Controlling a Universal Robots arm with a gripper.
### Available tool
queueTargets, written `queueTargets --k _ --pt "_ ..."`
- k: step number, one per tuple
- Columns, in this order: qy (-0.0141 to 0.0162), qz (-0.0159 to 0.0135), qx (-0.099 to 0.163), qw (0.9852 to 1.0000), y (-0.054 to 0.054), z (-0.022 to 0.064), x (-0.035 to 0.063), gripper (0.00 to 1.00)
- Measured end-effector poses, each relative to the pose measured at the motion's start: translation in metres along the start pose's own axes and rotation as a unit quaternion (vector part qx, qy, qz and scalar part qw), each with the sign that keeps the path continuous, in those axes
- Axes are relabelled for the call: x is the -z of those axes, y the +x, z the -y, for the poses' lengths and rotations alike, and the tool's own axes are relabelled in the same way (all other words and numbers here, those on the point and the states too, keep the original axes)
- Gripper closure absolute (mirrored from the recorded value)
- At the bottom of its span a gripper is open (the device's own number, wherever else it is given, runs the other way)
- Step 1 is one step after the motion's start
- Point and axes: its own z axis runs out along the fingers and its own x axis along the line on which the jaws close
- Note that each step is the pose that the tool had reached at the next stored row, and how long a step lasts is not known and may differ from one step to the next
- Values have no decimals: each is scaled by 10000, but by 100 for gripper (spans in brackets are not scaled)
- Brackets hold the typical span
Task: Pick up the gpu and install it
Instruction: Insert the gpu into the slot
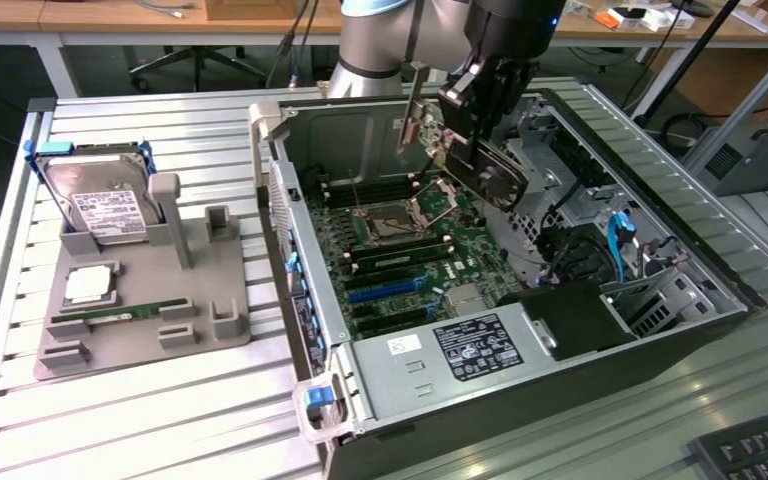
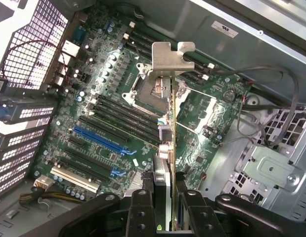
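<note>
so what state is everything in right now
gpu, held over the motherboard, not in a slot
jaws, shut on the gpu
computer case, side open
hard drive, standing in the grey holder
memory stick, standing on its long edge in the holder

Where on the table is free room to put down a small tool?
Bare table slats lie nearer the exterior camera than the gray holder, and beyond the hard drive. The computer case is crowded: the gripper holds the gpu over the motherboard.

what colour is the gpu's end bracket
Silver; the gpu bracket shows best in the wrist view.
</note>
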Motion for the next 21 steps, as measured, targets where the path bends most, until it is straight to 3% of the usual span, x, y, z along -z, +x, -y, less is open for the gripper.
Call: queueTargets --k 21 --pt "9 7 380 9993 0 0 0 73"
